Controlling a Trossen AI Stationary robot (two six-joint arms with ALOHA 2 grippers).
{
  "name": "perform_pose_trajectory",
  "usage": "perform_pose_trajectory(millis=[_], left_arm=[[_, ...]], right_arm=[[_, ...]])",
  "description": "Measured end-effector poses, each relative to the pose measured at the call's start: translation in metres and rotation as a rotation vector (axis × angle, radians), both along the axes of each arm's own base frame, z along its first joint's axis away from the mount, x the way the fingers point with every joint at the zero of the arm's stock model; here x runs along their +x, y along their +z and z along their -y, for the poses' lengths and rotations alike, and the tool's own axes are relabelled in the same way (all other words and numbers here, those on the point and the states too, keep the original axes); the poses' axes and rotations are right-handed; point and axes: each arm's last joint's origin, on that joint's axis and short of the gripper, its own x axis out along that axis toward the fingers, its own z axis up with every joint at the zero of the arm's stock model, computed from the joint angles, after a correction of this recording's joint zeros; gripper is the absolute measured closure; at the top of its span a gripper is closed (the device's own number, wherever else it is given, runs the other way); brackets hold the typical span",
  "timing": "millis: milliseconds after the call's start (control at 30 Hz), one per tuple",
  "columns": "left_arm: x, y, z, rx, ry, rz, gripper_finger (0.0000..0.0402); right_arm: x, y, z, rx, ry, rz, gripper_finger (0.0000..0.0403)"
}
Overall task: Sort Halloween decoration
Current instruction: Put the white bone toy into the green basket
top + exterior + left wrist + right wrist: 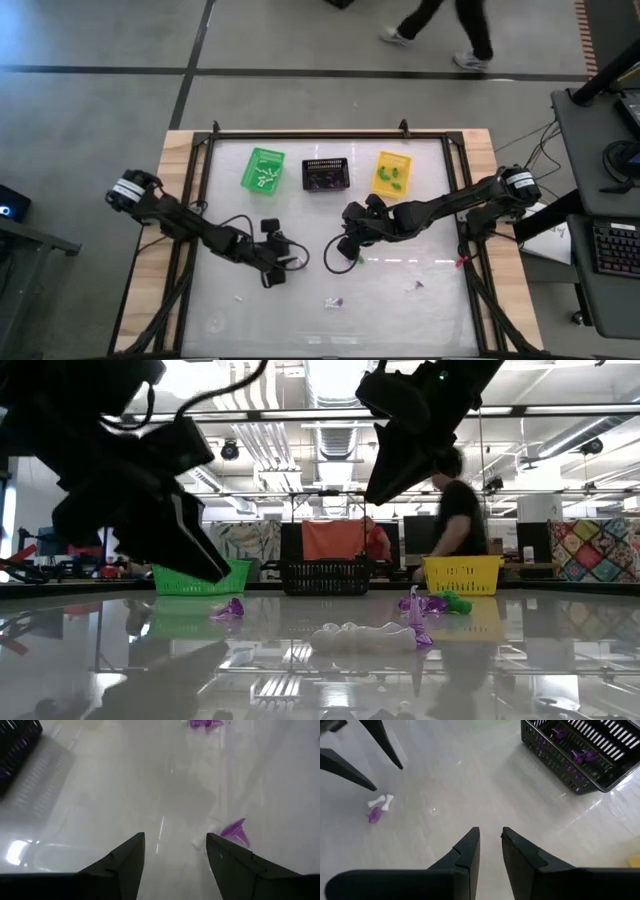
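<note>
A: Glossy white bench (pixel 300 300) in an open workshop, a person walking past behind it. Three small baskets sit along the far edge: the green basket (pixel 262 168), the black basket (pixel 325 174), the yellow basket (pixel 392 171).

B: Are they loaded?

A: Partly. White pieces lie in the green one, purple in the black, green in the yellow. A few trinkets are not yet sorted: a purple trinket (pixel 333 302) near the front middle, another purple trinket (pixel 417 286) off to the right, a white bone (pixel 381 802) lying against a purple bit, and a faint white piece (pixel 239 296) front left.

B: And the arms?

A: The left gripper (pixel 272 262) hangs over the middle-left of the bench, its fingers about half open and holding nothing; its wrist view shows a purple cone (pixel 235 831) just beside one finger. The right gripper (pixel 350 250) hovers near the middle, fingers (pixel 465 855) drawn close with a narrow gap between them, and I see nothing pinched there.

B: So which step?

A: Between picks, I'd judge: both arms empty, loose pieces well apart from the baskets. The next move calls for lowering the left fingers astride that purple cone, closing gently because it's tiny and the bench looks slick, then carrying it to the black basket.
</note>
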Motion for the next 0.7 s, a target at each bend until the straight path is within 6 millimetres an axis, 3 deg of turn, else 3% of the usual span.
perform_pose_trajectory(millis=[200,700], left_arm=[[-0.004,0.016,0.0,-0.021,-0.052,0.036,0.0208],[-0.001,0.0,0.007,-0.098,-0.037,0.019,0.0208]], right_arm=[[0.0,0.0,0.0,0.0,0.0,0.0,0.0332],[0.0,0.0,-0.001,0.0,0.002,0.003,0.0331]])
